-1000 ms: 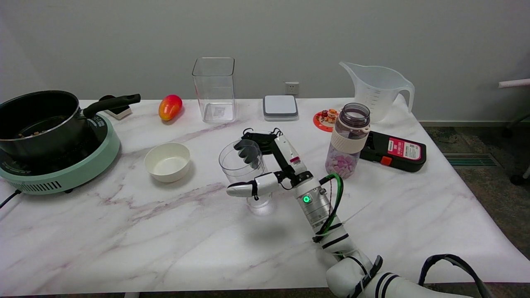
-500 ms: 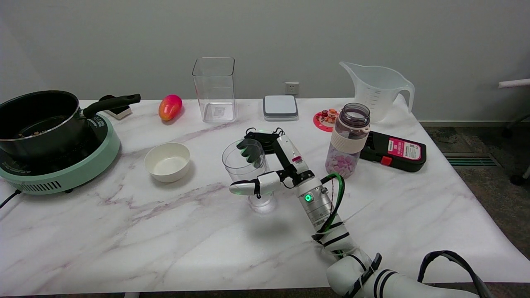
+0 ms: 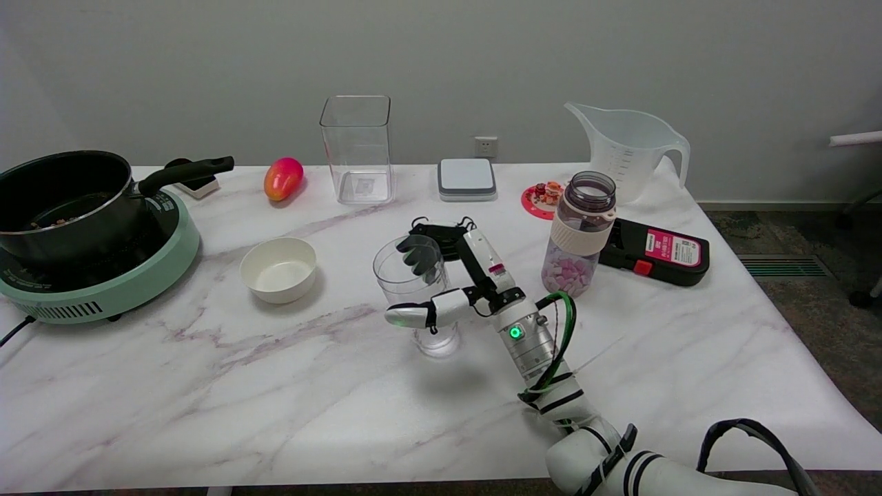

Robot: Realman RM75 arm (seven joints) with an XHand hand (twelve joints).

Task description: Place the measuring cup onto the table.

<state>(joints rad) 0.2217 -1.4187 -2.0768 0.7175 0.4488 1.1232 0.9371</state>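
A clear plastic measuring cup (image 3: 398, 279) stands upright near the middle of the marble table (image 3: 207, 386). My right hand (image 3: 460, 289) grips it from the right. The dark fingers (image 3: 417, 253) wrap around its far side and show through the wall, and the white thumb (image 3: 412, 315) lies across its near side. The cup's base (image 3: 434, 343) sits at the table surface; I cannot tell whether it touches. The arm reaches in from the lower right.
A bottle of pink pills (image 3: 580, 233) stands just right of the hand, with a black device (image 3: 654, 251) and a large translucent jug (image 3: 630, 151) behind. A white bowl (image 3: 278, 269), a pot (image 3: 65, 196) on a green cooker (image 3: 103, 282), a mango (image 3: 282, 178) and a clear square container (image 3: 356, 148) are to the left.
The hand and the cup have shifted slightly to the right, and the cup stands a bit more upright. Everything else on the table is unmoved.
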